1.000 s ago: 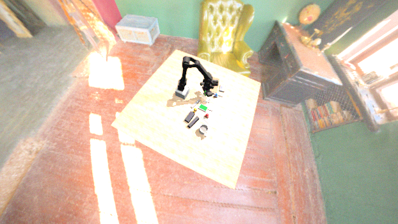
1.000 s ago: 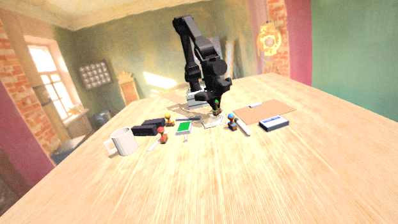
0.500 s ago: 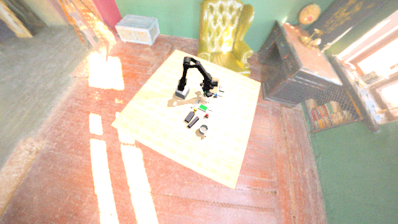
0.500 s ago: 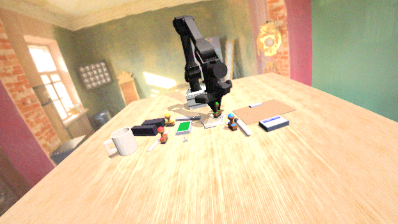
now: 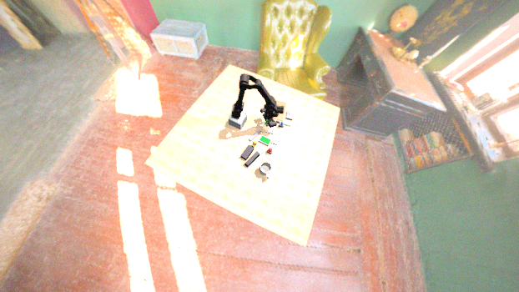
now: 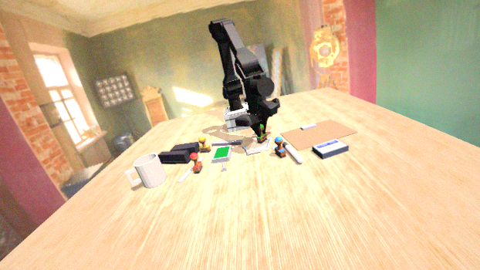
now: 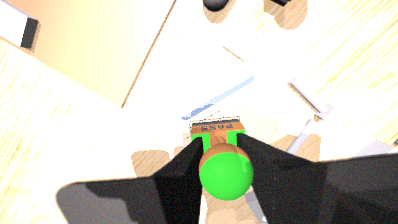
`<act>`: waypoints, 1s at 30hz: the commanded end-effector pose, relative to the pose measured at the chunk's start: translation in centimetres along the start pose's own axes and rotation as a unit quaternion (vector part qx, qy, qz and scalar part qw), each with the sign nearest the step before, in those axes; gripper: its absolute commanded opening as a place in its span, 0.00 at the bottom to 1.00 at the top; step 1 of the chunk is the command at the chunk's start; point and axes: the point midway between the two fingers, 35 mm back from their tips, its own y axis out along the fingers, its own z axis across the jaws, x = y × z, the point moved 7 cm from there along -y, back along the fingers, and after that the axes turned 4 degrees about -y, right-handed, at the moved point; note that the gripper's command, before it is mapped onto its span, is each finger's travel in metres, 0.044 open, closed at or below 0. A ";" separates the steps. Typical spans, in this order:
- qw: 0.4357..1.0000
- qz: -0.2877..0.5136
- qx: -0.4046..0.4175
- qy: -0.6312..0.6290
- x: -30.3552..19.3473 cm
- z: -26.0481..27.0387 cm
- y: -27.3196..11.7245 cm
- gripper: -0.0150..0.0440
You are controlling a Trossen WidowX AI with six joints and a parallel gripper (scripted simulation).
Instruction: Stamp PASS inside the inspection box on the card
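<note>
The PASS stamp (image 6: 261,136) (image 7: 226,175), with a green knob and a wooden base, is upright in my gripper (image 6: 261,133) (image 7: 220,146). My gripper is shut on it below the knob. The base's front face reads PASS in the wrist view. The white card (image 6: 255,150), with a blue stripe (image 7: 220,97), lies under and in front of the stamp. A thin dark outline shows just beyond the base's front edge; the stamp hides the rest. Whether the base touches the card cannot be told. The green ink pad (image 5: 264,140) (image 6: 221,153) lies to one side of the card.
A blue-knobbed stamp (image 6: 278,148) and a thick marker (image 6: 294,153) stand and lie close by. A brown clipboard (image 6: 320,133) and a boxed pad (image 6: 330,149) are beyond. Red (image 6: 196,163) and yellow (image 6: 203,143) stamps, dark blocks (image 6: 174,156) and a mug (image 6: 151,171) are on the other side.
</note>
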 end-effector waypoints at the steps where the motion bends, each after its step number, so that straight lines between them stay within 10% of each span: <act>1: 1.000 0.002 0.000 -0.003 -0.1 0.1 0.1 0.25; 30: 1.000 0.002 0.000 -0.003 -0.1 0.1 0.6 0.25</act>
